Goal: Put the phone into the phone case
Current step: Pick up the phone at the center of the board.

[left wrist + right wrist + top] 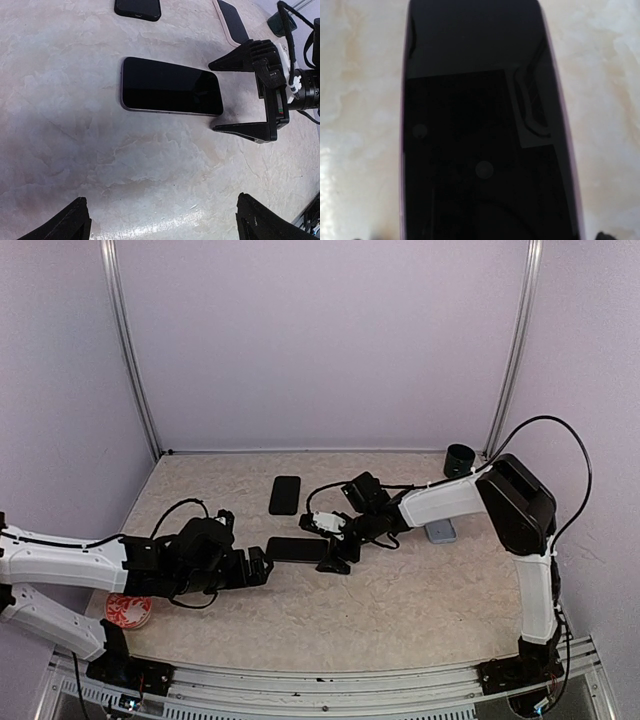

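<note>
Two arms low over the table [420, 610], with the phone between them. Step in hand, as I judge it: pick-up not yet made, nothing lifted.

- Right gripper [214, 97]: jaws spread wide, one finger either side of the phone's [170, 92] near end, holding nothing. Touching or just clear of the edges: cannot tell.
- Left gripper [161, 202]: also spread wide and empty, short of the phone's other end, phone straight ahead of it.
- Phone: flat, screen up, lying lengthwise between the two grippers.
- Phone case [285, 494]: dark, flat, beyond the phone from the left gripper, apart from it.

Next move, my reading: close on the phone's sides, lift it, carry it to the case, square it to the opening and press it in. The left gripper would likely need to steady the case.

Hard to read:
- Case cut off at the top of the left wrist view, so whether it lies hollow side up is unclear.
- Right wrist view is filled by the dark screen and reflections, with its own fingers almost out of frame.
- Pale-edged slab [232, 22] beyond the right gripper: second phone or case, cannot say.
</note>
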Robot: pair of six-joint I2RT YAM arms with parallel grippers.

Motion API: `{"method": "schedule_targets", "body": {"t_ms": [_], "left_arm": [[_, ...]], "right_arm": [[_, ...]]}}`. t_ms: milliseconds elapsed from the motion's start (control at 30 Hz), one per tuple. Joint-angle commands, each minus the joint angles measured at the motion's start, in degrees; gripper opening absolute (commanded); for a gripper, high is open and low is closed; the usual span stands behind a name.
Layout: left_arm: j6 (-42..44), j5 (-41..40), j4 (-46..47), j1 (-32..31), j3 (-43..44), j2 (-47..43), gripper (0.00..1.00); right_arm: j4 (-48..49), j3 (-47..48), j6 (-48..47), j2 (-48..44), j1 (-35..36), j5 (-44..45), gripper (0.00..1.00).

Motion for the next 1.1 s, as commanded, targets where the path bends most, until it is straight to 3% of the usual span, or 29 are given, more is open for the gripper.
{"method": "schedule_targets", "body": {"t_ms": [0,833,1067], "left_arm": [[-0.92,-1.29,-0.46,-0.66,-0.93,-1.52,0.99],[-2.40,-2.48,-0.62,-1.73,-1.56,-3.65,0.99],[-3.32,-3.08,-0.54,-1.83,-2.72,-4.27,0.99]], "right_arm": [[-2.07,2.05,-0.17,2.06,0.47,-1.12,1.00],[-10.16,9.08,3.52,8.44,0.42,-1.87,0.84],[-10.60,9.61,4.44,8.25,0.37,-1.70,0.69]]}}
